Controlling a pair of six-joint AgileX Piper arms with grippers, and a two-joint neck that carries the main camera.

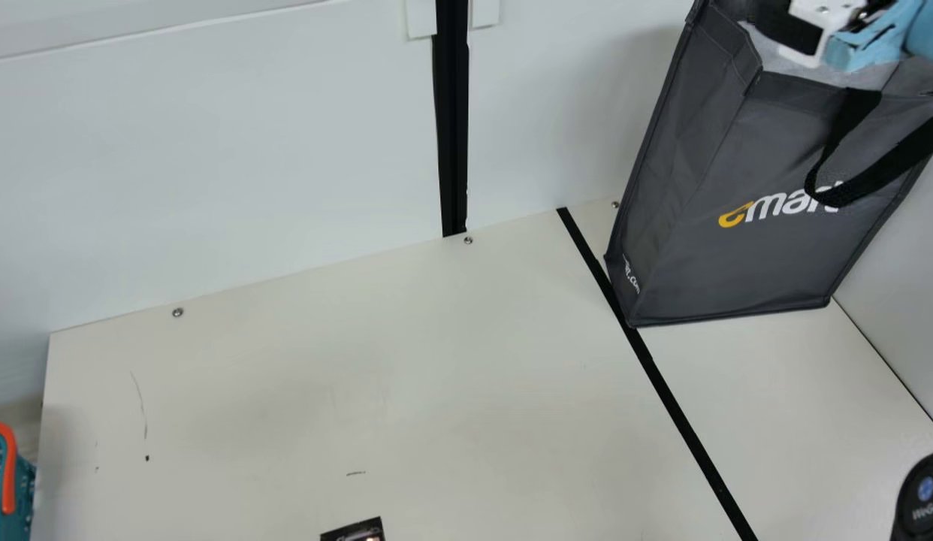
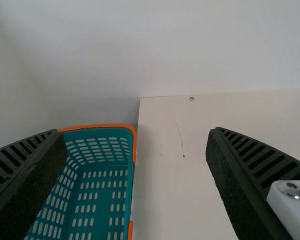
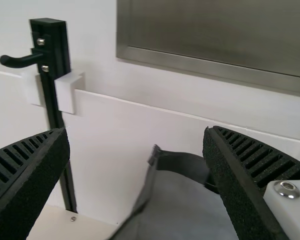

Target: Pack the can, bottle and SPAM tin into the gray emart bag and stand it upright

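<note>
My right gripper (image 1: pixel 806 34) is at the mouth of the gray emart bag (image 1: pixel 767 255), at the main view's upper right. The bag stands upright on the table, one black handle hanging down its printed front. In the right wrist view, my right gripper (image 3: pixel 134 131) is open, with the bag's gray opening (image 3: pixel 182 205) beyond and partly behind one finger. What lies inside the bag is hidden. My left gripper (image 2: pixel 134 131) stands open with nothing between its fingers, facing the teal basket and the table's corner.
The teal basket (image 2: pixel 92 192) with an orange rim stands beside the table (image 2: pixel 172 200). A small dark object (image 1: pixel 355 530) is cut off at the main view's bottom edge. A black round-ended device (image 1: pixel 925 492) is at lower right. White panels rise behind and right of the bag.
</note>
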